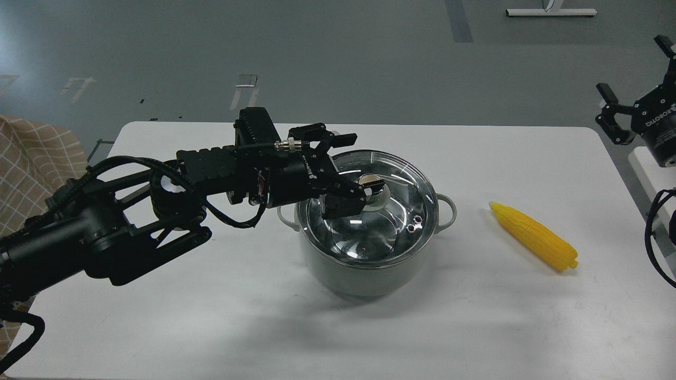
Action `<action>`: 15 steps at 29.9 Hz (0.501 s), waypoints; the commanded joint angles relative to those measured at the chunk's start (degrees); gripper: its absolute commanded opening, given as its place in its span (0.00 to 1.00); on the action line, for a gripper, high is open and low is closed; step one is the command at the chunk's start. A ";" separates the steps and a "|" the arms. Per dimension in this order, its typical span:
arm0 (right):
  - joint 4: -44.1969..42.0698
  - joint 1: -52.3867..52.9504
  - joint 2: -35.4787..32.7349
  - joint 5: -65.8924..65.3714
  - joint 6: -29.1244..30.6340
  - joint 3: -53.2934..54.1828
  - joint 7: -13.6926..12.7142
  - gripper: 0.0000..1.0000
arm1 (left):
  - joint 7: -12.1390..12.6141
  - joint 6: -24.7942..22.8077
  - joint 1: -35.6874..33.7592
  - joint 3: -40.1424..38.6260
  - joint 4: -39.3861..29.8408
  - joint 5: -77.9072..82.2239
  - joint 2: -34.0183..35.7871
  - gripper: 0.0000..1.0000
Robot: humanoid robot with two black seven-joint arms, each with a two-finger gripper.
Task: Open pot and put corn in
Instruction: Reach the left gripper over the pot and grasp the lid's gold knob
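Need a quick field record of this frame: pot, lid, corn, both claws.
pot: upright, mid-table, lid on
lid: glass, seated on the pot rim, knob at centre
corn: lying on the table right of the pot, apart from it
left claw: open, fingers above the knob, not closed on it
right claw: open, raised off the table's right edge, holding nothing
table: white
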 commanded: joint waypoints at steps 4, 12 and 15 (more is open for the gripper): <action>0.01 -0.14 0.00 0.02 0.00 0.00 -0.01 1.00 | 0.02 0.61 1.29 0.20 2.74 -0.01 -0.73 0.96; 0.01 -0.14 0.00 0.02 0.00 0.00 0.08 1.00 | 0.02 1.67 2.34 0.12 2.92 -0.01 -0.91 0.92; 0.01 -0.14 0.00 -0.06 0.00 0.00 -0.01 1.00 | 0.02 1.85 2.35 0.12 2.92 -0.01 -1.61 0.92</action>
